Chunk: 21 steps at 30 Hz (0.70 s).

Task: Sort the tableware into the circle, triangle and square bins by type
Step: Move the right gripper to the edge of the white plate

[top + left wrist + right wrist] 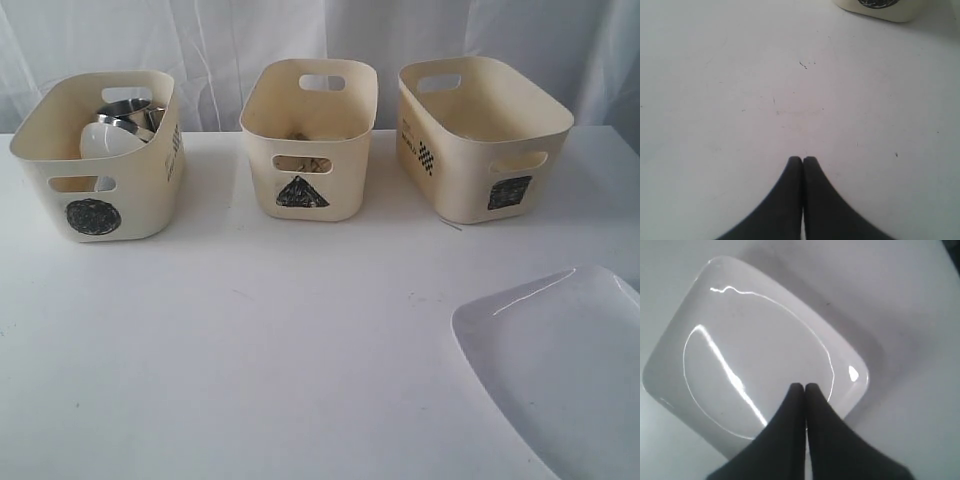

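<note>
Three cream bins stand in a row at the back. The circle bin (95, 160) on the left holds a steel mug (130, 112) and a small white bowl (108, 140). The triangle bin (308, 140) stands in the middle, with something dim showing through its handle slot. The square bin (480, 135) is on the right. A large white squarish plate (560, 360) lies at the front right. My right gripper (804, 386) hangs shut above that plate (755, 355), holding nothing. My left gripper (802, 159) is shut over bare table. Neither gripper appears in the exterior view.
The white table (250, 350) runs from the bins to the front edge. A corner of the circle bin (880, 7) shows in the left wrist view. A white curtain (220, 40) hangs behind the bins.
</note>
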Motion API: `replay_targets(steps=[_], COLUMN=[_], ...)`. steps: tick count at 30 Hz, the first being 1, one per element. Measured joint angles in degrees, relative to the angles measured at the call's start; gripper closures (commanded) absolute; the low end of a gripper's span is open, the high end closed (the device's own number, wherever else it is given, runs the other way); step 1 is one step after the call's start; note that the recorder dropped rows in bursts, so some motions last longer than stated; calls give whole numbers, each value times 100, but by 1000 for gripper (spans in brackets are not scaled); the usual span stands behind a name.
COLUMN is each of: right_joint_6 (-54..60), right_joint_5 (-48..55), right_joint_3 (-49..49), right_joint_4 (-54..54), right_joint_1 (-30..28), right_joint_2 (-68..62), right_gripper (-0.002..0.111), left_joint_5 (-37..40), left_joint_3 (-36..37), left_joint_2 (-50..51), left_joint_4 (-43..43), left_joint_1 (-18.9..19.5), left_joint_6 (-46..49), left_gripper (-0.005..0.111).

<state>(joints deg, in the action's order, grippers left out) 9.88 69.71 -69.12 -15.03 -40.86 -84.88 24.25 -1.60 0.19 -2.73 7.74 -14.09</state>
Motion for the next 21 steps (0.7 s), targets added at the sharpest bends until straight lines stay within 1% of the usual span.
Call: replay_targets(steps=[2, 3, 5, 7, 8, 11, 13, 15, 17, 18, 21], right_joint_6=[829, 1145, 1732, 2078, 2178, 2313, 2341, 2363, 2375, 2375, 2375], right_joint_5=[29, 29, 29, 29, 17, 17, 8, 8, 8, -49, -438], right_joint_3=[312, 405, 561, 613, 639, 733, 927, 1154, 1358, 1433, 1520], right_joint_4=[-604, -825, -1113, -1193, -1217, -1232, -1020, -643, -306, -196, -68], right_joint_1=[-443, -562, -728, -772, -786, -796, -801, -801, -801, -801, -801], right_joint_2=[26, 26, 26, -41, -95, -313, -482, -654, -789, -830, -950], right_gripper=[108, 108, 108, 104, 100, 80, 66, 56, 50, 48, 48], left_joint_5=[0, 0, 0, 0, 0, 0, 0, 0, 0, 0, 0], left_joint_3=[0, 0, 0, 0, 0, 0, 0, 0, 0, 0, 0], left_joint_2=[0, 0, 0, 0, 0, 0, 0, 0, 0, 0, 0], left_joint_4=[0, 0, 0, 0, 0, 0, 0, 0, 0, 0, 0], left_joint_1=[0, 0, 0, 0, 0, 0, 0, 0, 0, 0, 0], left_joint_6=[0, 0, 0, 0, 0, 0, 0, 0, 0, 0, 0], left_gripper=[106, 106, 106, 106, 106, 106, 106, 106, 106, 106, 106])
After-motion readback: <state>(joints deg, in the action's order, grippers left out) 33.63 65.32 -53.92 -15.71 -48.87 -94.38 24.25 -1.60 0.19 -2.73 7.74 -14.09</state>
